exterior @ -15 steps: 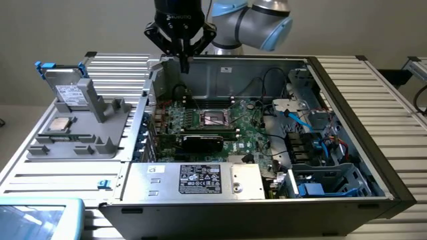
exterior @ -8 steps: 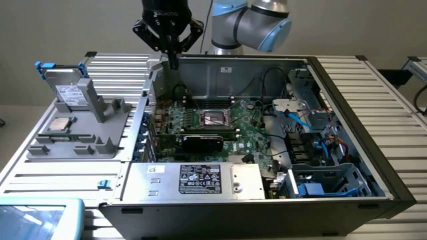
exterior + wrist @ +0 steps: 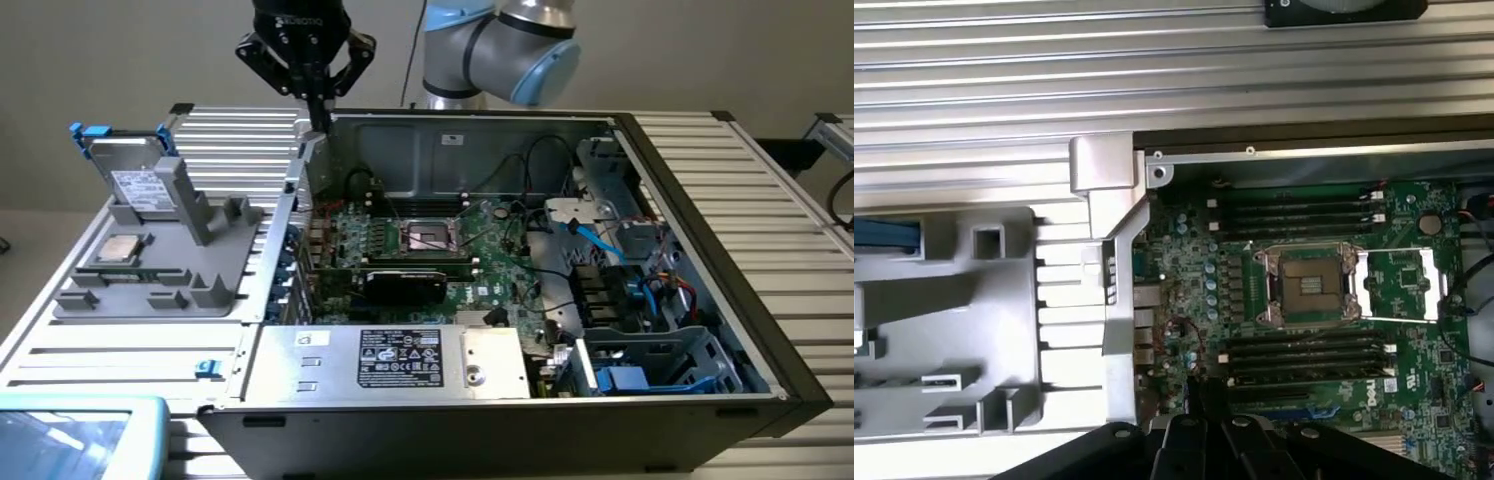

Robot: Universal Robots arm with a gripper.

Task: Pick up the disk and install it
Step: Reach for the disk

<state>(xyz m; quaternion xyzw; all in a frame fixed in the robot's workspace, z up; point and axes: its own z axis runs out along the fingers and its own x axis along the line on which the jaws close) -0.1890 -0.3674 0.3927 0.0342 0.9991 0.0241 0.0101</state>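
Hovering over the back corner of the open computer case (image 3: 454, 140), on the exterior view's left, the hand (image 3: 318, 115) has its fingers pressed together and nothing between them. The tips point down, just above the case wall.

Disk (image 3: 134, 178): stands upright in a slot of the grey fixture (image 3: 134, 290), at the exterior view's left. It is outside the case and well apart from the hand. White label faces the camera; blue rails show at its upper corners.

Square chip (image 3: 120, 248): lies flat on the same fixture, in front of the disk.

Case interior: green motherboard (image 3: 494, 265) with the processor socket (image 3: 434, 236) near its middle. Silver box (image 3: 387, 360) with a black label sits along the near edge. Drive cage (image 3: 667, 355) with blue parts is at the near corner on the exterior view's right.

Fixture and case both rest on the ribbed metal desk (image 3: 747, 200).

Wrist view: the dark closed fingertips of the hand (image 3: 1201, 400) hang over the edge of the motherboard (image 3: 1194, 290). The socket (image 3: 1309, 285) and the fixture (image 3: 944, 300) lie to either side of them.
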